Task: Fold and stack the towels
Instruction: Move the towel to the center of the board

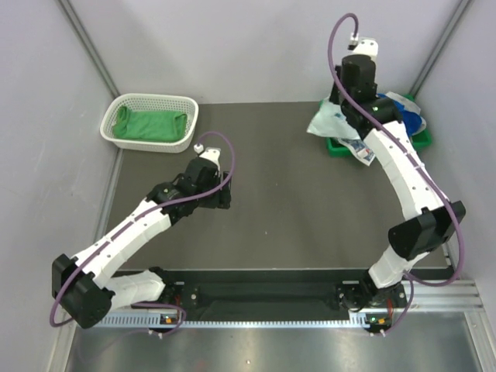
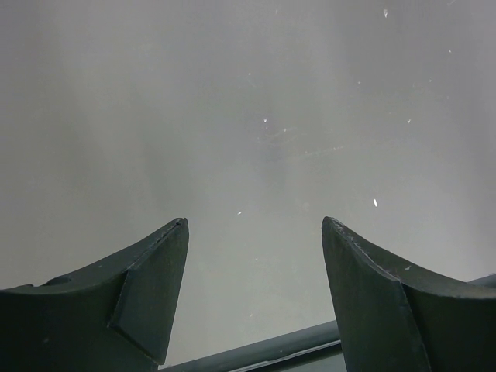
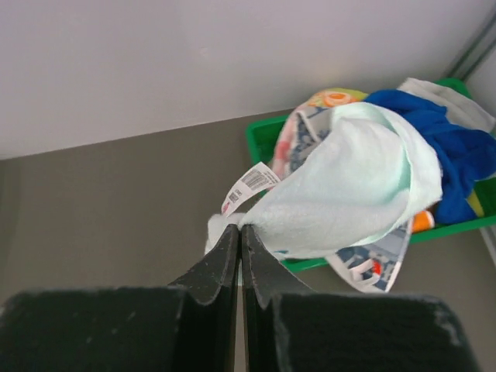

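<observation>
Right gripper (image 3: 241, 232) pinched shut on corner of one pale mint towel (image 3: 349, 182), above one green tray (image 3: 262, 138) holding royal blue towel (image 3: 461, 155). Left gripper (image 2: 256, 260) spread wide, empty. One bright green towel (image 1: 147, 126) in white mesh basket (image 1: 155, 99).

Pale mint towel (image 3: 349, 186) drapes over crumpled towel pile (image 3: 459, 155).
</observation>
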Controlling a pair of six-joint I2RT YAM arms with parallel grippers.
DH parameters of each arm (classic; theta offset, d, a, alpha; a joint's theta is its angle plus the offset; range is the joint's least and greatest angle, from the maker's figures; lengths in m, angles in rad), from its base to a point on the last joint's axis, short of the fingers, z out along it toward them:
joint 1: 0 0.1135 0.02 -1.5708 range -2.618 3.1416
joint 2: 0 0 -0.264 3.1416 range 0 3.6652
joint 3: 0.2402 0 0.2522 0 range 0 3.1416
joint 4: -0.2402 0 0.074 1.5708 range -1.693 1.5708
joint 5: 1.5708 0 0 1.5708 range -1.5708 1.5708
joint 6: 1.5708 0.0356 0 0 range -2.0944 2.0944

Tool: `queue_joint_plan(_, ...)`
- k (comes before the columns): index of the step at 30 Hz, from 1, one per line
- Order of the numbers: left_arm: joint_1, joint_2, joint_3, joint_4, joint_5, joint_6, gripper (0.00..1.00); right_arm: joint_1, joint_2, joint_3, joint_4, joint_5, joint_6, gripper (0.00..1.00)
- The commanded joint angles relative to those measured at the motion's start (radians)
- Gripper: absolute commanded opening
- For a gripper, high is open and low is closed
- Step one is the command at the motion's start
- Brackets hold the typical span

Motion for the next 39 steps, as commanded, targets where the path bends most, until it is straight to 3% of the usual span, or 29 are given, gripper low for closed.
queue_joint_plan(1,0.0,-0.032,0.005,0.044,-0.014,0.009,0.75,0.104,-0.086,0.035,-0.037,-0.003,0.002,0.0)
queue_joint_plan(12,-0.002,-0.039,0.046,0.064,0.0,-0.017,0.75,0.387,-0.154,0.15,-0.046,0.046,0.005,0.0)
queue_joint_plan(20,-0.002,-0.041,0.055,0.102,0.027,-0.037,0.76,0.483,-0.235,0.018,0.012,0.054,0.025,0.0)
queue_joint_plan(27,-0.002,-0.046,-0.004,0.197,0.135,-0.127,0.75,0.578,-0.179,0.081,0.012,0.07,0.007,0.0)
queue_joint_plan(39,0.0,-0.187,0.006,0.179,0.061,-0.104,0.74,0.872,-0.168,0.205,0.08,0.288,-0.142,0.0)
